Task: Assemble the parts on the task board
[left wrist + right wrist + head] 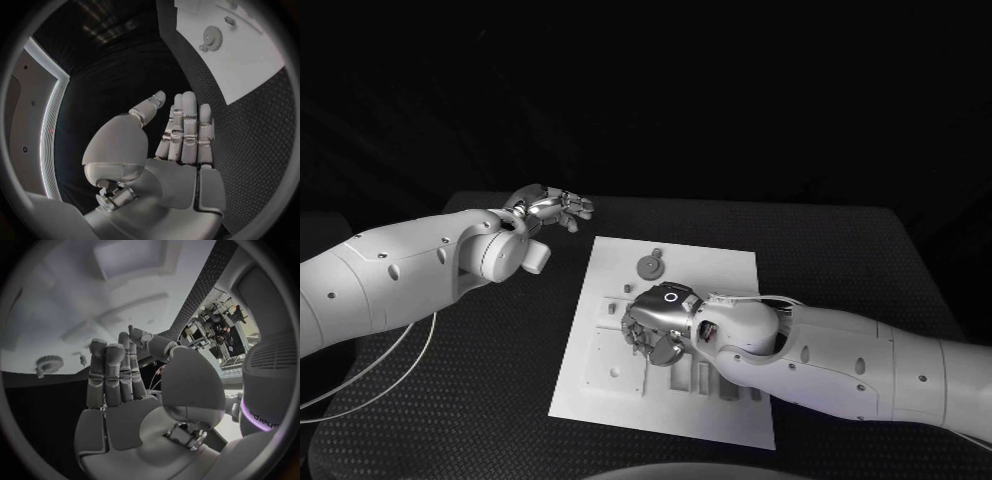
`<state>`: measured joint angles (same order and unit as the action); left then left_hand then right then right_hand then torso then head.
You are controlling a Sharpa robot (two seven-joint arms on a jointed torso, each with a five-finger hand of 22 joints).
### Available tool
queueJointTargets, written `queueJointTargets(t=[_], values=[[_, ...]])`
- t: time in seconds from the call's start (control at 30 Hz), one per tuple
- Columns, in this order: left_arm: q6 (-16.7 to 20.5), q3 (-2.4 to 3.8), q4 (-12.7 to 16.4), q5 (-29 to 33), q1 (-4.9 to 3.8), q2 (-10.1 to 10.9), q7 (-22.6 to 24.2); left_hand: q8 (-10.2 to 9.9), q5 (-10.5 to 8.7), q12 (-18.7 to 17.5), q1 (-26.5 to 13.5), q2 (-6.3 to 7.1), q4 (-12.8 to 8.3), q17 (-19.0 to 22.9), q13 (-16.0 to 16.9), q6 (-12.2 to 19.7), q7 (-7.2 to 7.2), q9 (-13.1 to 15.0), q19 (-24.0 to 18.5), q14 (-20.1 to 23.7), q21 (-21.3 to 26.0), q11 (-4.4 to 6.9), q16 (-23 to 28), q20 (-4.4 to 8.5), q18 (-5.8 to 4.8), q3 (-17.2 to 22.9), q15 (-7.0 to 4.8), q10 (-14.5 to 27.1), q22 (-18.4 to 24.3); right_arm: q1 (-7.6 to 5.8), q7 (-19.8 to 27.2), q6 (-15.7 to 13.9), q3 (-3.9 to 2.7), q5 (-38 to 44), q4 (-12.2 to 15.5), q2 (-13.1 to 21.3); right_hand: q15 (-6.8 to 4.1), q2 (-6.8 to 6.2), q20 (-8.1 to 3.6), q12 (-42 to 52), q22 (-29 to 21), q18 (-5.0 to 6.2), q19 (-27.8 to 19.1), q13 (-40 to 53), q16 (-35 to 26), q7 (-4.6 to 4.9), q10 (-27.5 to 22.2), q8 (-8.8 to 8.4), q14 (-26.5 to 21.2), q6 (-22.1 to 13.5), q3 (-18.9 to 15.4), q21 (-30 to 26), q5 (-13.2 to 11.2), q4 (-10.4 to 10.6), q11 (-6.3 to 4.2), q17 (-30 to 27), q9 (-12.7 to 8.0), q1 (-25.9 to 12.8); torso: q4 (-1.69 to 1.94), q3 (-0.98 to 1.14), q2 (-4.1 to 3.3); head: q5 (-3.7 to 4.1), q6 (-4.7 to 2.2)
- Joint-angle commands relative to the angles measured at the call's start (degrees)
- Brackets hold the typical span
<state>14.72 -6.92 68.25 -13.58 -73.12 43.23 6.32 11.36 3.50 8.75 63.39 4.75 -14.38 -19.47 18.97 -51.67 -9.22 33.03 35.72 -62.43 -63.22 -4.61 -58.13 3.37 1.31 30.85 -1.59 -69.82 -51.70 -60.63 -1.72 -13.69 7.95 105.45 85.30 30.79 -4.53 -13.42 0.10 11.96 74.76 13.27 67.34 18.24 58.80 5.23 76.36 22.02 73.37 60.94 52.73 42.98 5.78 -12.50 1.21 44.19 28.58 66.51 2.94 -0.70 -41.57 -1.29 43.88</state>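
Left arm enters from the left, its left hand (pixel 554 208) raised, fingers (pixel 186 120) straight and close together, holding nothing. Right arm comes in from the right, bent inward; right hand (pixel 655 325) palm down, thumb and fingertip pinched together on a small part.

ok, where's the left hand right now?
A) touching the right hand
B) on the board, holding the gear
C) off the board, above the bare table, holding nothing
C: the left hand hangs beyond the task board's far left corner with its fingers close together and nothing in them, while the gear lies untouched on the board.
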Motion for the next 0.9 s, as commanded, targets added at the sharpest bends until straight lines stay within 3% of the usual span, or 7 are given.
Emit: queueJointTargets(t=[0.03, 0.9], values=[[-0.3, 0.03, 0.1, 0.2, -0.04, -0.1, 0.2, 0.3, -0.18, 0.4, -0.6, 0.14, 0.0, -0.1, 0.1, 0.0, -0.41, -0.1, 0.2, -0.3, 0.3, 0.1, 0.3, 3.83, 0.27, -0.2, -0.05, 0.4, 0.1, 0.15, -0.3, 0.6, 0.02, 1.9, -0.2, -0.2, -0.4, 0.73, -0.38, 0.0, 0.1, 1.73, 0.0, 0.1, 0.1, 0.03, 0.1, 0.13, 0.2, 0.4, -0.2, 0.4, 0.4, -0.1, 0.17, 0.1, 0.1, 0.1, -0.07, -0.02, 0.04, -0.03, -0.13], [-0.6, 0.03, 0.2, 0.1, -0.03, -0.1, 0.1, 0.3, -0.19, 0.6, -0.4, 0.14, -0.1, -0.2, 0.2, 0.1, -0.44, -0.1, 0.1, -0.3, 0.3, 0.09, 0.3, 3.82, 0.26, -0.2, -0.04, 0.6, 0.1, 1.0, -0.1, 0.8, 0.25, 2.0, -2.2, -1.4, -0.41, 0.85, -0.41, -0.1, 0.1, 1.73, 0.0, 0.3, 0.1, 0.01, 0.2, 0.09, 0.2, 0.4, -0.4, 0.4, 0.6, -0.3, 0.16, 0.1, 0.3, -0.1, -0.02, -0.03, 0.0, -0.35, -0.08]])
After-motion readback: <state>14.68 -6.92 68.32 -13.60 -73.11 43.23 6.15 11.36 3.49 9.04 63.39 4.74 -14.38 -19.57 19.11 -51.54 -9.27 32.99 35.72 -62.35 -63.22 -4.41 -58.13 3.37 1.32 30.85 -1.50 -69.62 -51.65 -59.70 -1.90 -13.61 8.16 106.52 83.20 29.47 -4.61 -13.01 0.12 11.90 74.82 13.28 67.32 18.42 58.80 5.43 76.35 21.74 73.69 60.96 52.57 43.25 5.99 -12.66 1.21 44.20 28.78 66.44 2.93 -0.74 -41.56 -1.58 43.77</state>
